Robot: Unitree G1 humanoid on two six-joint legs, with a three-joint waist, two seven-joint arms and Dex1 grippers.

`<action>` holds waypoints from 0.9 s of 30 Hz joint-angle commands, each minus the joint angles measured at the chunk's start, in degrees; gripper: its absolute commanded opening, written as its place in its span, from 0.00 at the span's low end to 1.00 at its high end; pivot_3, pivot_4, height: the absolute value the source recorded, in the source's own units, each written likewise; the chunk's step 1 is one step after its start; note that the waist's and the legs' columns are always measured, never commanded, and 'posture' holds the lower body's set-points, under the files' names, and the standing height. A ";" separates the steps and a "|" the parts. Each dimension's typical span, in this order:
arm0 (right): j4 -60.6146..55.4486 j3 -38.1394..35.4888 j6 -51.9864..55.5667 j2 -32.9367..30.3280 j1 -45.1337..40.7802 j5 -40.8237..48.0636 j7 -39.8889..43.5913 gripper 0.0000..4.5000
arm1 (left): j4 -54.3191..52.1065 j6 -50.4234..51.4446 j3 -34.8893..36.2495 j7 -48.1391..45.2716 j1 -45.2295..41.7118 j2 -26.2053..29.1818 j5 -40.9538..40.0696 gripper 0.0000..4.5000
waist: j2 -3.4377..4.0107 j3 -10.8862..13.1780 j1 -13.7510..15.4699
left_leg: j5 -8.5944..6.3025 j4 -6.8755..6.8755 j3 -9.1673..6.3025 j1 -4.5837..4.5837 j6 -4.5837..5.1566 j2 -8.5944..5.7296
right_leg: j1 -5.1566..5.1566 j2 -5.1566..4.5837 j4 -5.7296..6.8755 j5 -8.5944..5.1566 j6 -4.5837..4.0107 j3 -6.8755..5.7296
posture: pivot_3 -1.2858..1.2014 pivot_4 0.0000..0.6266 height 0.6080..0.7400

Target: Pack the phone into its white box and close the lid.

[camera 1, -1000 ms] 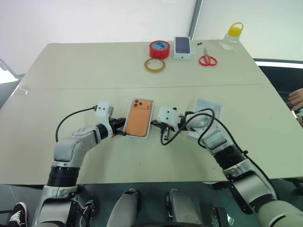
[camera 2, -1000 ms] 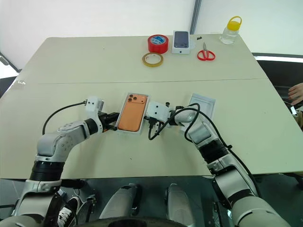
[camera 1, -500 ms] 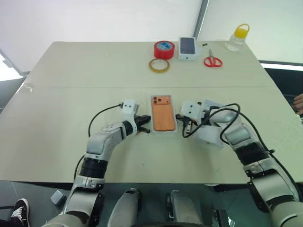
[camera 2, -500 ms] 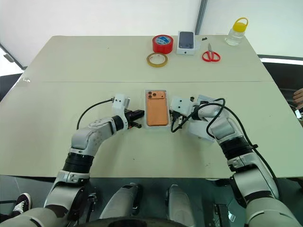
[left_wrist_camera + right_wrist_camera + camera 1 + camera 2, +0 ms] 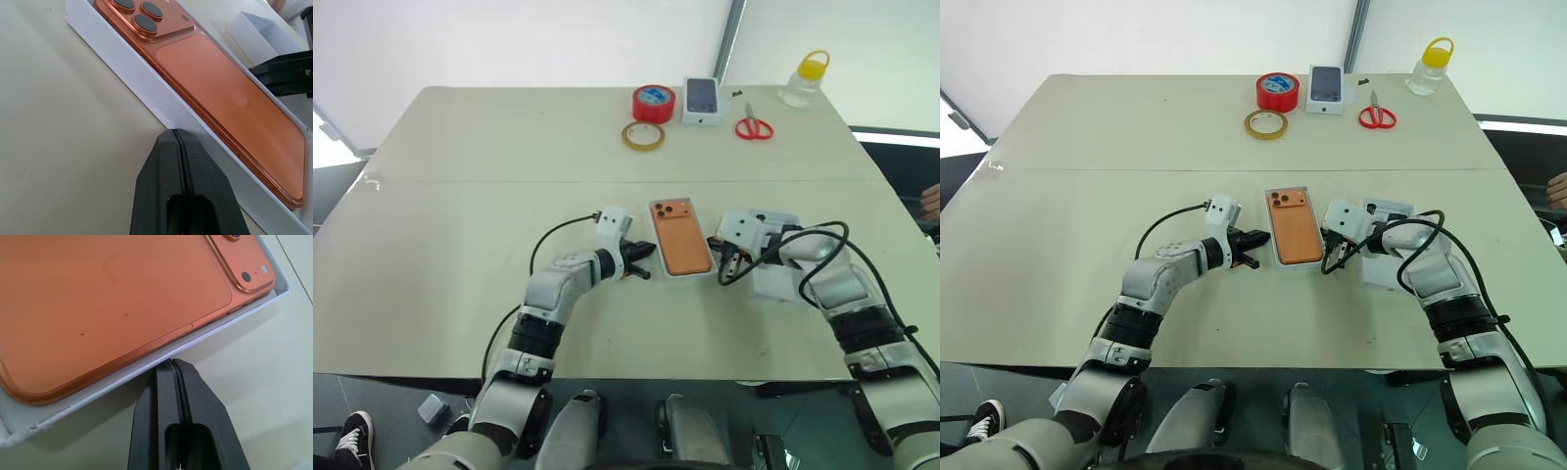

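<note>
resting camera-side up in the box [image 5: 682, 276] at mid-table, the phone [image 5: 681, 248] is flanked by both grippers; the left gripper [image 5: 643, 264] and right gripper [image 5: 717, 246] are pinched tight, holding nothing, tips at the box's long walls; the lid [image 5: 781, 284] lies right of them; it looks light, stiff cardboard, best pinched by its long edges.

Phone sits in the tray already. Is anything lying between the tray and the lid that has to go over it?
Yes: the right claw and its wrist block sit between the white box holding the phone and the lid just beyond them. Nothing else on the table lies between them.
</note>
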 commanded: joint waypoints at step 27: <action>-7.51 1.83 6.52 -0.63 3.20 3.04 7.36 0.00 | 0.10 -2.00 -0.42 -1.92 -0.84 -1.64 0.18 0.01 | 0.00 0.00 -0.20 | 0.00 -0.01 0.00 0.03 0.00 0.02 | -0.01 0.02 0.01 0.00 0.00 0.02 | 0.52 0.24 1.00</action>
